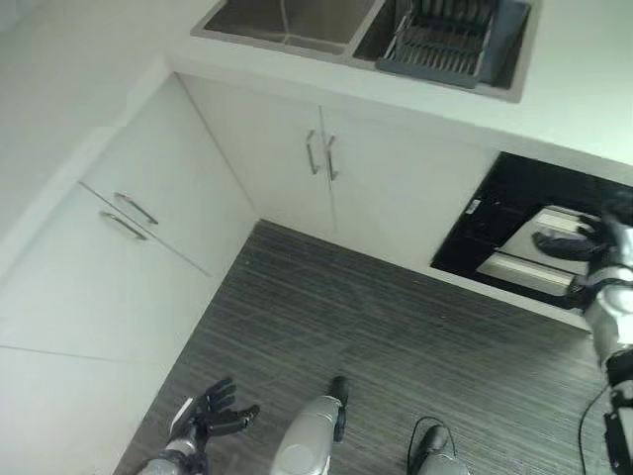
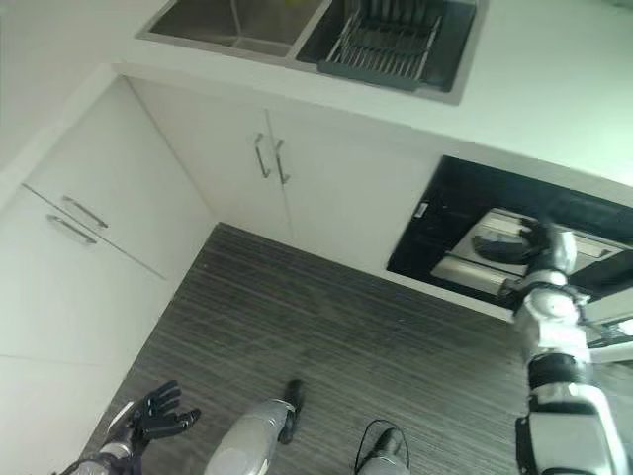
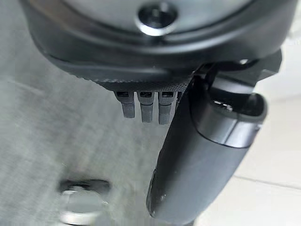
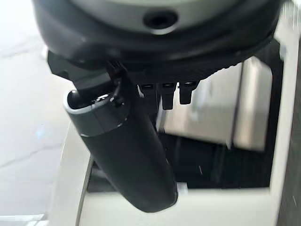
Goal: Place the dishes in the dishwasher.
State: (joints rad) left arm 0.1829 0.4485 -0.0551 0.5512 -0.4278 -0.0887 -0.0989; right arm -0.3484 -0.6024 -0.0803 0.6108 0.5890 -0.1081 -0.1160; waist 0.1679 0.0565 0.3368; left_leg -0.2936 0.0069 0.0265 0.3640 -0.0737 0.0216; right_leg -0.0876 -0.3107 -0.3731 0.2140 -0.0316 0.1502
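My right hand (image 2: 542,243) is in front of the dark face of the dishwasher (image 2: 465,213), set in the white cabinet front below the countertop (image 2: 554,89). It sits at the pale steel panels (image 1: 539,272). In my right wrist view the thumb (image 4: 127,155) lies extended and the fingers (image 4: 164,96) point out toward the steel panels, holding nothing that I can see.

My left hand (image 1: 210,411) hangs low over the grey striped floor (image 1: 376,327), well apart from the dishwasher, fingers spread and relaxed, empty. Just beside it stand the white corner drawers with two bar handles (image 1: 129,216).

Up on the countertop, the double sink (image 1: 287,25) holds a dark dish rack (image 1: 440,40) in its right basin. Beneath the sink are two cabinet doors with upright handles (image 1: 319,155).
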